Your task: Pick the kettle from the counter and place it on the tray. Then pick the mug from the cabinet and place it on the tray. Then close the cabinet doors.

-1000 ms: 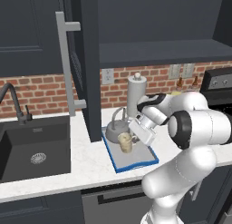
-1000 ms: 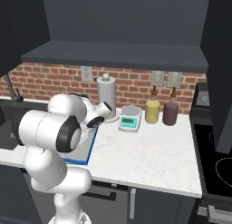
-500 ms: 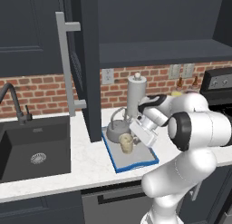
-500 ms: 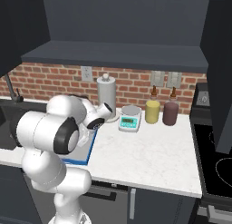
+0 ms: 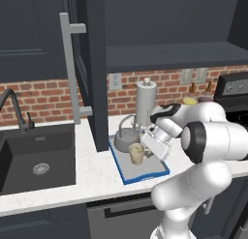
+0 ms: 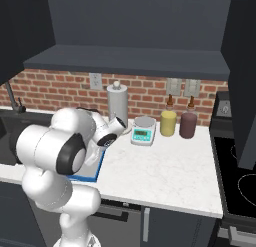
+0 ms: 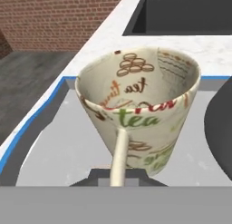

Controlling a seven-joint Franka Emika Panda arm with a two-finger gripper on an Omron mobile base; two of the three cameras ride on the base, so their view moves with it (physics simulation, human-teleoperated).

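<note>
The fingers (image 5: 144,147) pinch the handle of the mug (image 5: 136,153), which sits on the tray (image 5: 145,171) just beside the kettle (image 5: 125,139) on the worktop (image 5: 94,170).

White counter (image 5: 97,170) (black sink inset), blue-rimmed tray (image 5: 127,177), scale (image 6: 143,136), two bottles (image 6: 168,123)

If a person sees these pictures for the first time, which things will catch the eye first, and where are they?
The big white robot arm bends low over the white marble counter, its gripper shut on the handle of a cream mug printed with "tea" above the blue-rimmed grey tray. A squat grey metal kettle sits on the tray beside it, and a tall dark cabinet door stands open at left.
</note>
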